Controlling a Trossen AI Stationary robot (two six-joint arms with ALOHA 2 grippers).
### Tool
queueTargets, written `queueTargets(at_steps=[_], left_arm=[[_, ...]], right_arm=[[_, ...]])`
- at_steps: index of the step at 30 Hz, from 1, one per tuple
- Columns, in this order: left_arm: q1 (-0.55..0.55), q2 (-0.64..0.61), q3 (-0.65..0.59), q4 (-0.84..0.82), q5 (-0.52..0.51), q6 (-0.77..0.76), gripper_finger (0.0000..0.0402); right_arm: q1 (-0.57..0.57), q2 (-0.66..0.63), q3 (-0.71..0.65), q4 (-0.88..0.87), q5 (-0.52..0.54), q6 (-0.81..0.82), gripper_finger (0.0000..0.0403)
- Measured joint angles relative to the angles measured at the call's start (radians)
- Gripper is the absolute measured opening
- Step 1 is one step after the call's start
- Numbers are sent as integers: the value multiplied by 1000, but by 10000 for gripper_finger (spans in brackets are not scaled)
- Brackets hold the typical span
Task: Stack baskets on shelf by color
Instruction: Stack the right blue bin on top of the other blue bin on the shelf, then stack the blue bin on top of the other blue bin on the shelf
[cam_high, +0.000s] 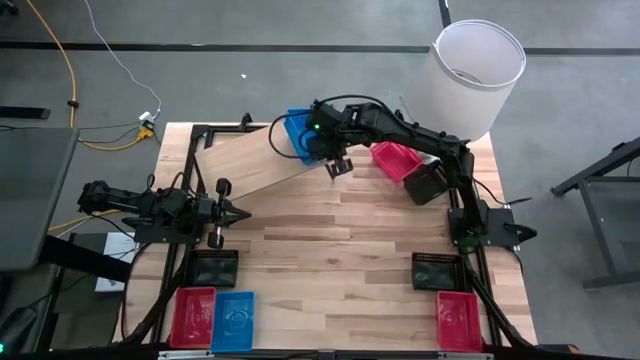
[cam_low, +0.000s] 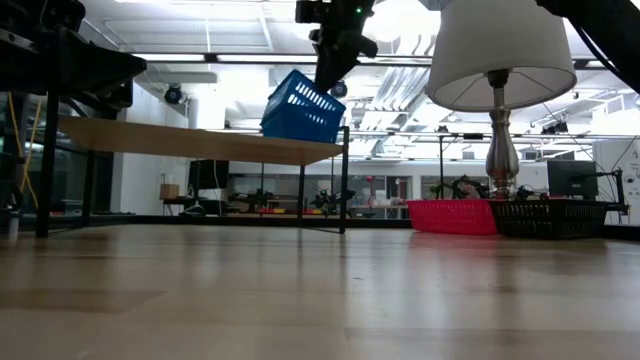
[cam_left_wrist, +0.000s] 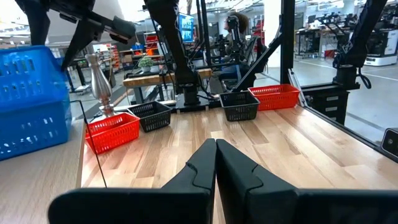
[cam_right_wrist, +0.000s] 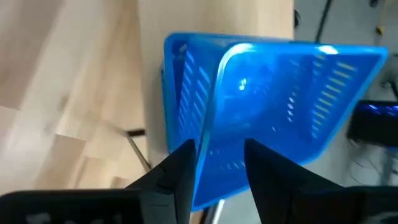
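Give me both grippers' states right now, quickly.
Left gripper: jaws shut, holding nothing, well above the table.
Right gripper: jaws parted astride the rim of the tilted blue basket on the shelf.

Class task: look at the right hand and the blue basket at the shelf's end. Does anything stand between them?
Nothing visible does. The right hand straddles the rim of the tilted blue basket on the shelf, fingers apart.

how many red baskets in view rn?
3 red baskets: one by the lampshade, beside a black basket; one bottom-left of the high view, by a blue basket; one bottom-right. Arms may hide more.
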Motion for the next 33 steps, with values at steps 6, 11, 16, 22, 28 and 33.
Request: queueTargets(at_steps=[6, 11, 16, 22, 28, 33], left_arm=[[0, 0, 0, 0, 0, 0, 3], [0, 0, 0, 0, 0, 1, 3], [0, 0, 0, 0, 0, 0, 3], [0, 0, 0, 0, 0, 0, 3], [0, 0, 0, 0, 0, 0, 3], [0, 0, 0, 0, 0, -1, 3]], right_arm=[[0, -7, 1, -3, 74, -2, 126], [0, -7, 1, -2, 79, 0, 103], [2, -7, 1, -20, 30, 6, 48], [22, -7, 1, -54, 0, 6, 7], [34, -30, 2, -10, -16, 11, 2], [25, -35, 2, 62, -190, 60, 1]])
